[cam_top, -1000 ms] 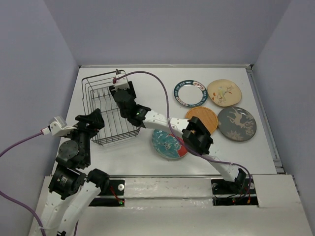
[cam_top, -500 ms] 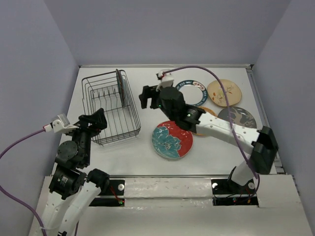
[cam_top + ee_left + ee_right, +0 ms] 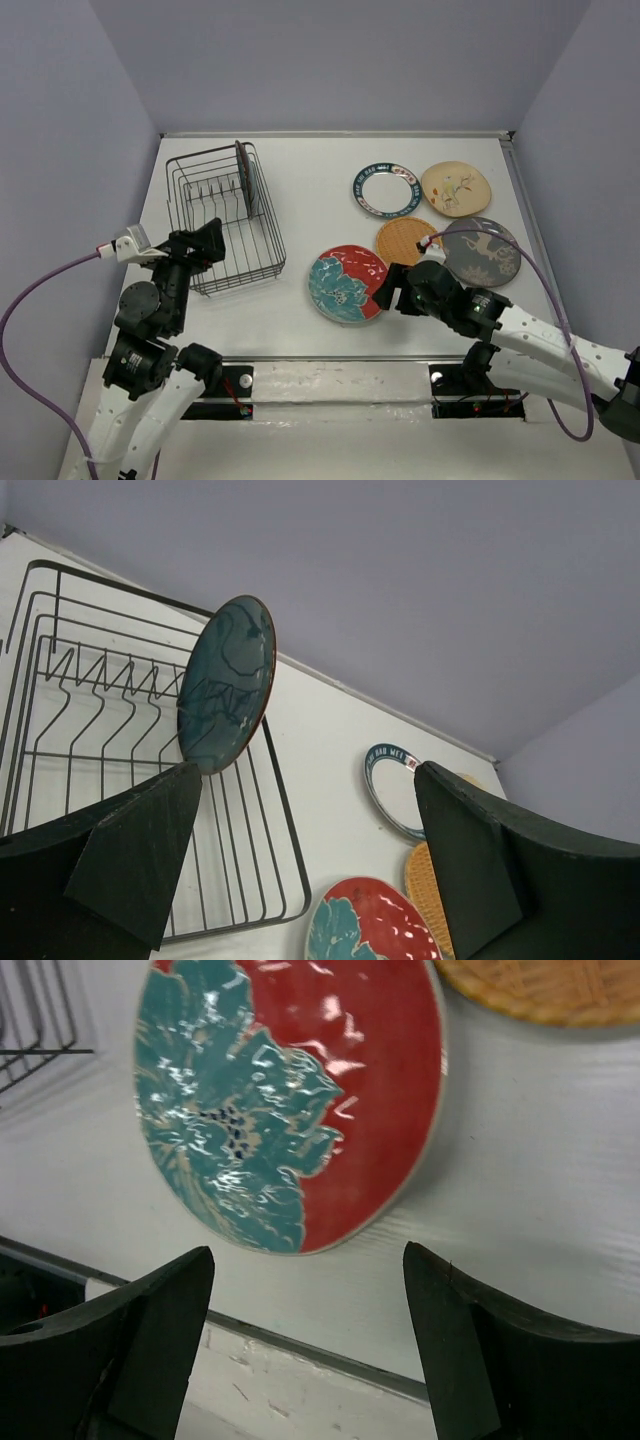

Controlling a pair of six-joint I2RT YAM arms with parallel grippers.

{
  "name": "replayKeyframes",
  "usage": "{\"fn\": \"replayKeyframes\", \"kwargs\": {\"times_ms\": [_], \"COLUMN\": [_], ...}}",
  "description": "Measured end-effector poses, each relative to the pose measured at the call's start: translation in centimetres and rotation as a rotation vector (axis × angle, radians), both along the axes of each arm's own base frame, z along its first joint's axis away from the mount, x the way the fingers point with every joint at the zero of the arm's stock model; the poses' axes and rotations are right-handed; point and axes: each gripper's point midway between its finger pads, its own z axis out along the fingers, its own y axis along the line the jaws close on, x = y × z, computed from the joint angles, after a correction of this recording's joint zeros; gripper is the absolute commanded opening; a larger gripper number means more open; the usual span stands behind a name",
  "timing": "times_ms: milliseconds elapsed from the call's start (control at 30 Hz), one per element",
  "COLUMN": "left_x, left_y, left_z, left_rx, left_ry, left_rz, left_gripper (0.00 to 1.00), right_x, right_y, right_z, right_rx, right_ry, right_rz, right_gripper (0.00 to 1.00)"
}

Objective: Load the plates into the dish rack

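Note:
The dark wire dish rack (image 3: 225, 215) stands at the left, with the dark teal plate (image 3: 243, 178) upright on edge at its far right end; both show in the left wrist view, rack (image 3: 100, 710) and plate (image 3: 228, 683). The red-and-teal floral plate (image 3: 346, 284) lies flat near the front. My right gripper (image 3: 392, 290) is open and empty at its near right edge, near the table's front edge (image 3: 308, 1260). My left gripper (image 3: 205, 243) is open and empty at the rack's near side (image 3: 308, 780).
Flat on the table at the right lie the orange woven-look plate (image 3: 408, 240), the grey deer plate (image 3: 483, 250), the white dark-rimmed plate (image 3: 386, 189) and the cream floral plate (image 3: 455, 188). The table's front edge rail (image 3: 330, 358) runs on the near side of the right gripper.
My right arm let go of the teal plate in the rack, drew back across the table and came down by the red-and-teal plate's near edge. The left arm shifted slightly.

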Motion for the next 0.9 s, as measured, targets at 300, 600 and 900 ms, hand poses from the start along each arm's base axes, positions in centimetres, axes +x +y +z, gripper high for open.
{"fn": "replayKeyframes", "kwargs": {"times_ms": [300, 600, 900], "left_x": [0.6, 0.7, 0.7], "left_y": [-0.7, -0.6, -0.5], "left_z": [-0.5, -0.8, -0.8], "left_rx": [0.018, 0.034, 0.042], "left_ry": [0.013, 0.017, 0.017], "left_rz": [-0.024, -0.022, -0.018], "left_gripper": [0.99, 0.99, 0.99], "right_x": [-1.8, 0.8, 2.7], "right_y": [-3.0, -0.5, 1.8], "right_z": [-7.5, -9.2, -9.8], "right_rx": [0.006, 0.251, 0.433], "right_ry": [0.187, 0.159, 0.186], "right_rz": [-0.168, -0.209, -0.279], "right_gripper": [0.75, 0.61, 0.29]}}
